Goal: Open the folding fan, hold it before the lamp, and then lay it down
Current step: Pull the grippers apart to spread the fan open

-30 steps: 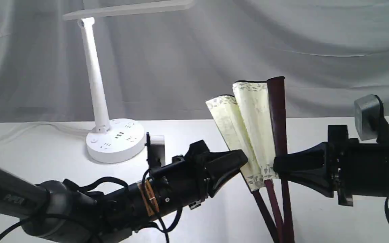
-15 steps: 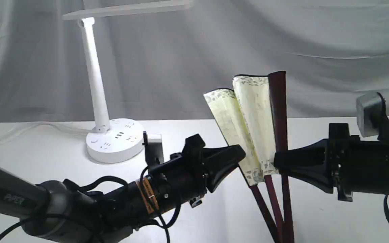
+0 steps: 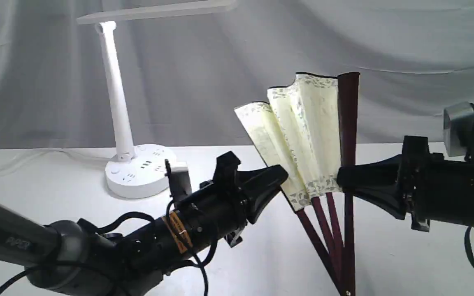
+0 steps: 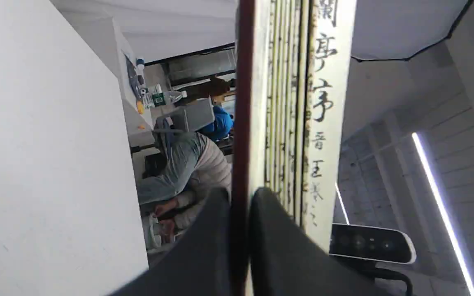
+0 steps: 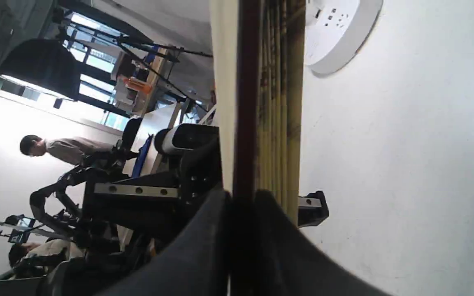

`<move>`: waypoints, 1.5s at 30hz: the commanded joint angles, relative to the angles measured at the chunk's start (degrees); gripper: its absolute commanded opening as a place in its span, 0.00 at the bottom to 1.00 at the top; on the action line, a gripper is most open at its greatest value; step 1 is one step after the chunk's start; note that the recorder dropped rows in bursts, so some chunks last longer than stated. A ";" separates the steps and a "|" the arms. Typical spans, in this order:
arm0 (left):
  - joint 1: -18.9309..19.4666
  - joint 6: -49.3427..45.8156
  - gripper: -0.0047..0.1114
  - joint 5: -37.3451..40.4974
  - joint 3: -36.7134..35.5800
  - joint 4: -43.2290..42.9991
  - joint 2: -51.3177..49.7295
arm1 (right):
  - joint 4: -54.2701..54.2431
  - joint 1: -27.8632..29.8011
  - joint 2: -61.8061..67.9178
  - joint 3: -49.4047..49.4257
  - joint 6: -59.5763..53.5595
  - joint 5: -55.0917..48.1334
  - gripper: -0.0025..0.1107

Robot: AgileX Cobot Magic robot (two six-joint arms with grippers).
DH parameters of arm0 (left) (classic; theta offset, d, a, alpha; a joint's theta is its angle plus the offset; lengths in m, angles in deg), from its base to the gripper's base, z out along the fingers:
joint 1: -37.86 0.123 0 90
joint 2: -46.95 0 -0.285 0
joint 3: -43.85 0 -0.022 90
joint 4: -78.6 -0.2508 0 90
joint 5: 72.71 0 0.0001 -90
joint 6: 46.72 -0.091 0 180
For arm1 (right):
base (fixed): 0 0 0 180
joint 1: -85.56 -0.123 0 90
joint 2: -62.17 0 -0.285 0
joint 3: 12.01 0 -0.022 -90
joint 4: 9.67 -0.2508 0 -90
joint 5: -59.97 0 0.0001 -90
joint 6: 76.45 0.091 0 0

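We start at the lamp [image 3: 115,102], our marker for everything else. It has a slim white stem, a flat light bar on top and a round, smooth plastic base with sockets, and it stands on the white table [image 3: 35,193]. Just right of the lamp's base, and nearer the camera, our left gripper [image 3: 281,181] reaches in. Its jaws are closed tight on the fan's leftmost maroon rib, which the left wrist view shows pinched between the two black fingers [image 4: 204,246]. Farther right of the lamp, well clear of it, the folding fan [image 3: 303,135] stands upright in the air, partly spread, with its pivot end down. Farthest from the lamp, our right gripper [image 3: 341,183] is clamped on the wide outer guard stick [image 3: 348,123], the thin wood filling the narrow gap between its fingers.

We judge the fan light but delicate. The ribs look stiff and lacquered, and are likely slick. The cream paper is thin and pleated and would crease or tear if pinched. So the hold belongs on the two outer sticks, about where the paper ends, and any spreading pull should follow an arc about the pivot. The paper is matt, with a patterned border, a black top edge and columns of dark script. The ribs narrow toward the pivot.
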 commanded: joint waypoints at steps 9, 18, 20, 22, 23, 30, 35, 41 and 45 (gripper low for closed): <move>-3.46 0.40 0.04 0.53 0.16 10.81 -0.11 | -0.55 0.34 -0.29 0.08 -4.22 4.88 0.02; -5.00 0.27 0.04 0.53 0.16 13.59 -0.11 | -0.55 0.45 -0.29 0.08 -4.22 8.61 0.02; -5.00 0.27 0.04 0.53 0.06 14.22 -0.11 | -0.55 0.45 -0.29 0.08 -3.80 10.09 0.02; -5.00 0.51 0.04 0.53 -0.45 14.54 -0.11 | -0.55 0.45 -0.29 0.08 -3.70 10.07 0.02; -5.16 0.80 0.04 0.53 -1.05 15.40 -0.11 | -0.55 0.45 -0.29 0.08 -3.71 10.07 0.02; -7.13 2.19 0.04 0.53 -4.13 20.87 -0.11 | -0.55 0.45 -0.29 -0.03 -3.47 10.80 0.02; -7.65 4.66 0.04 0.53 -4.13 21.12 -0.11 | -0.55 2.16 -0.29 -0.03 -3.14 9.52 0.02; -7.65 5.87 0.04 0.53 -4.13 23.99 -0.11 | -0.55 4.70 -0.29 -0.03 -2.22 6.85 0.02; -7.65 8.23 0.04 0.53 -4.13 26.00 -0.11 | -0.55 5.69 -0.29 -0.03 -2.12 8.03 0.02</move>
